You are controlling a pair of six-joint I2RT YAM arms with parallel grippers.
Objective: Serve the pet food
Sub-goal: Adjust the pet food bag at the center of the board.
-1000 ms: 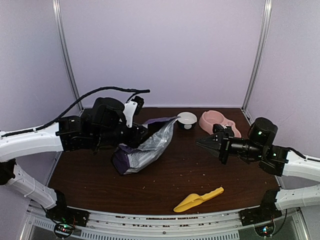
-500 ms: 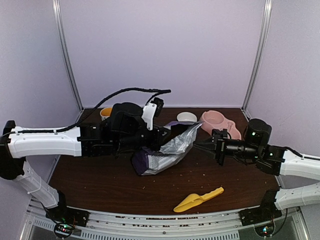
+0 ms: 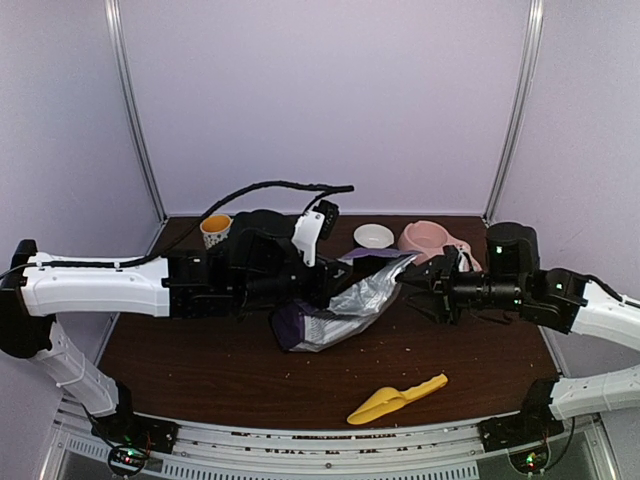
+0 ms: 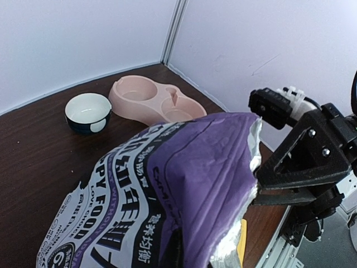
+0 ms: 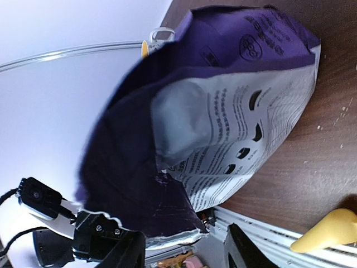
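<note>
The dark wooden table (image 3: 200,360) carries a yellow scoop (image 3: 397,399), pink double bowl (image 3: 425,240), white bowl (image 3: 374,236) and spotted cup (image 3: 215,230).

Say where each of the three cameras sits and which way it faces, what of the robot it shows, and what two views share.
Top external: high behind the arm bases, facing down over the table; both arms show.
Left wrist: faces across the purple bag toward the right gripper and pink double bowl; own fingers hidden.
Right wrist: faces the bag's printed outside; own fingers at the bottom edge.
Shared: both wrist views see the bag.
</note>
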